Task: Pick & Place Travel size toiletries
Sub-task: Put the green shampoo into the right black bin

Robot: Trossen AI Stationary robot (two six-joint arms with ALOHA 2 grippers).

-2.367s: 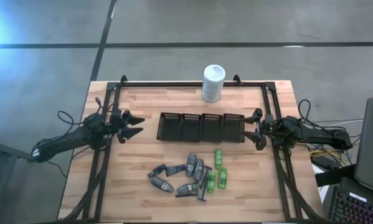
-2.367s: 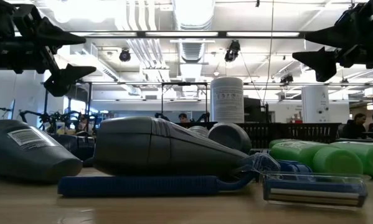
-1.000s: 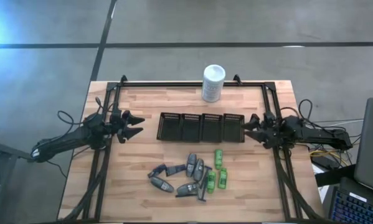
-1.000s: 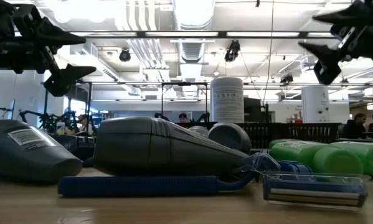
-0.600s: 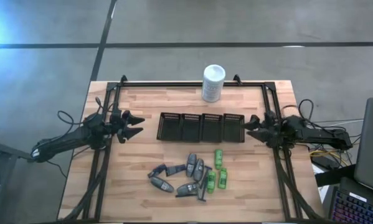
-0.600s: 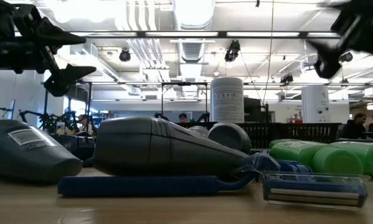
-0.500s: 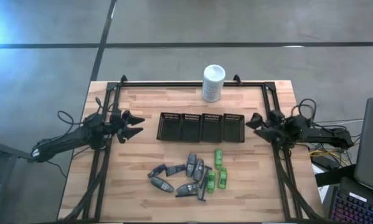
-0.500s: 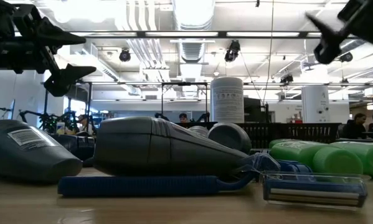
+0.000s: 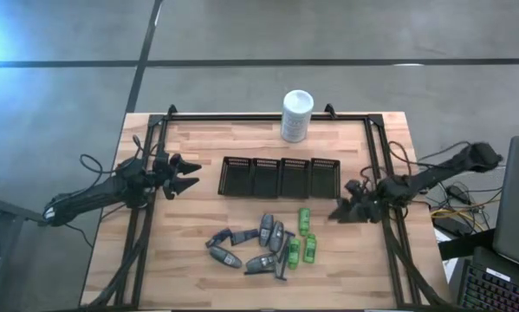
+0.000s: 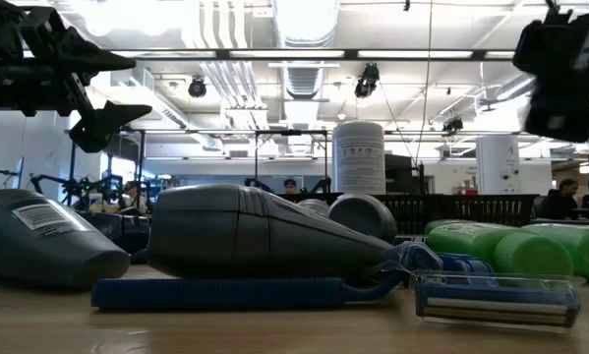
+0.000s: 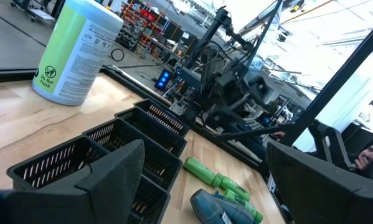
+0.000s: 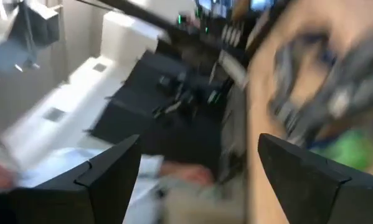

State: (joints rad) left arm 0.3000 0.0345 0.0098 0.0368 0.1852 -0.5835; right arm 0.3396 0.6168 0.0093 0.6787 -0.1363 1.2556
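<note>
- Right of centre in the high view, the right gripper (image 9: 344,211) has swung down from beside the black mesh tray (image 9: 281,177) toward the toiletries; its fingers stand apart, holding nothing. I judge a first pick is starting.
- At middle left, the left gripper (image 9: 183,173) waits as before, spread wide and empty.
- Lower centre of the wooden table (image 9: 198,143), the smooth grey tubes (image 9: 266,230), glossy green bottles (image 9: 307,234) and a ribbed blue-handled razor (image 10: 314,291) lie clustered, none yet in the tray.
- A white cylindrical canister (image 9: 296,115) stands at upper centre.
</note>
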